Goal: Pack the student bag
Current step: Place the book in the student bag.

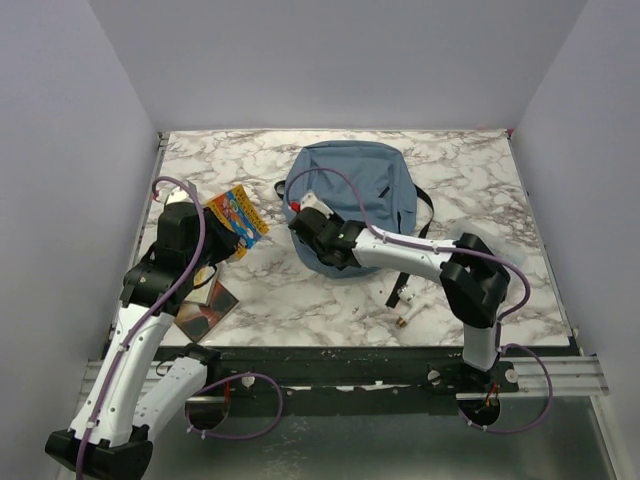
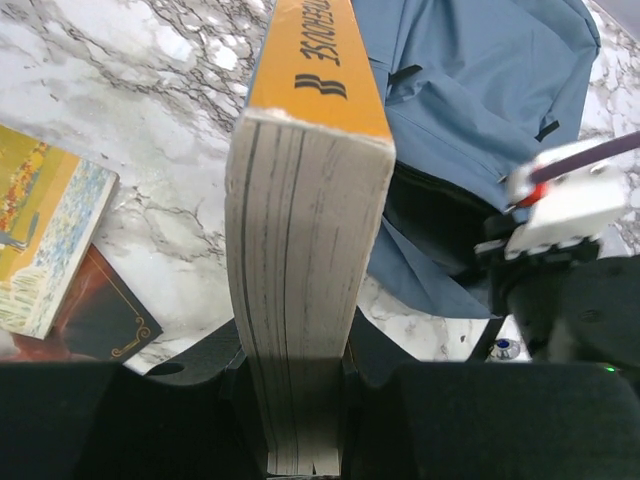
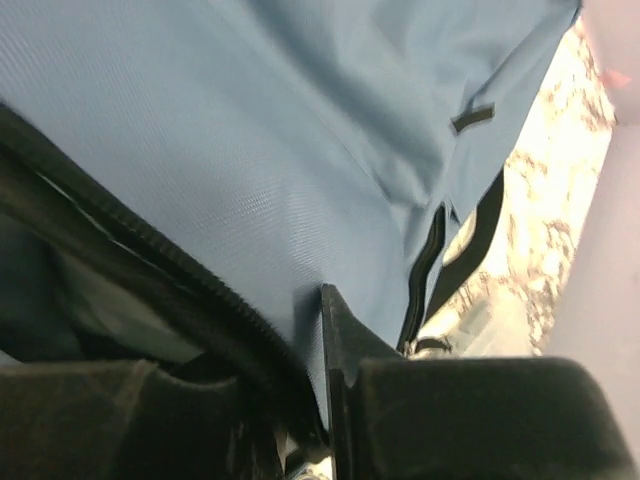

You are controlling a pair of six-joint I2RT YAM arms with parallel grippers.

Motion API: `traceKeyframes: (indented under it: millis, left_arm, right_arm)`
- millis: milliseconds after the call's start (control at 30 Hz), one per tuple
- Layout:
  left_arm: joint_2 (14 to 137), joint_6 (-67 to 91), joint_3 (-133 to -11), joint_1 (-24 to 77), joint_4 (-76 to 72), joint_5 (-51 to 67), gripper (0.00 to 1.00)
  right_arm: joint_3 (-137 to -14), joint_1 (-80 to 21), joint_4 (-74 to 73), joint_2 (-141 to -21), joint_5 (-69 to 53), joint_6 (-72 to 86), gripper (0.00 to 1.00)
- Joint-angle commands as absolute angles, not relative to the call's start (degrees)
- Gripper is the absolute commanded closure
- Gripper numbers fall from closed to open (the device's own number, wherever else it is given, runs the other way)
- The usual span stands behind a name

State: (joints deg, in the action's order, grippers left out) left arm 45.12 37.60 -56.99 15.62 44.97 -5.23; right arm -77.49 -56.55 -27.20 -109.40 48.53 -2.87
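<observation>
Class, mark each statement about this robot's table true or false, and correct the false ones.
1. The left gripper clamps a thick orange-spined paperback book. True.
2. The dusty-blue fabric backpack is zipped shut. False: its mouth gapes, dark inside.
3. The right gripper pinches the backpack's fabric by the zip. True.
4. The orange-spined book is inside the backpack. False: it is held outside it, over the white marble table.
5. A yellow-covered book lies on a dark brown book. True.
</observation>
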Motion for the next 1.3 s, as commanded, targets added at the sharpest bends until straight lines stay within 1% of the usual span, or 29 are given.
traceKeyframes:
  millis: [0,33,67,200,300,433,533,667,867,1000,1100,1267]
  left_arm:
    - [44.44,40.12,-56.60,15.60,39.96,-1.27,1.00]
    - [44.55,40.60,-56.69,15.36,39.70,-0.14,1.00]
    - [44.72,41.31,-56.77,15.17,39.51,1.74,1.00]
    - [45.02,44.42,-56.31,14.38,37.62,7.63,1.00]
    - [45.32,46.32,-55.66,13.76,36.25,11.38,1.00]
    - [45.79,47.66,-54.75,13.19,35.34,13.63,1.00]
    - [46.52,50.38,-52.71,12.88,33.96,15.61,1.00]
    - [47.92,55.24,-48.78,12.58,28.75,20.20,1.00]
    - [49.97,60.38,-47.03,12.57,25.03,22.45,1.00]
    - [51.33,65.83,-43.38,12.58,15.74,25.31,1.00]
    - [53.20,68.66,-41.87,12.61,10.32,25.39,1.00]
    - [57.45,70.90,-40.99,13.07,4.08,20.03,1.00]
  right_arm:
    - [-93.64,-55.02,-40.01,-111.64,39.34,5.83,0.89]
    - [-98.83,-54.28,-44.83,-113.70,37.05,9.30,0.95]
    - [-102.89,-53.63,-48.13,-115.64,34.85,11.42,0.99]
    - [-118.13,-52.86,-58.59,-122.01,28.20,18.75,0.99]
    - [-124.15,-51.98,-58.96,-122.88,21.00,22.86,0.99]
    - [-123.43,-48.14,-54.15,-120.54,10.51,26.17,0.99]
    - [-121.93,-45.89,-51.46,-118.45,6.39,28.67,0.99]
    - [-119.12,-44.53,-46.04,-114.44,3.50,31.44,1.00]
    - [-121.98,-42.95,-43.41,-113.21,3.19,33.85,0.99]
    - [-120.56,-42.39,-41.02,-111.72,0.37,34.99,0.99]
    - [-118.86,-41.71,-39.20,-110.86,-3.44,36.83,1.00]
    - [-114.46,-41.13,-32.44,-108.52,-11.19,42.23,0.99]
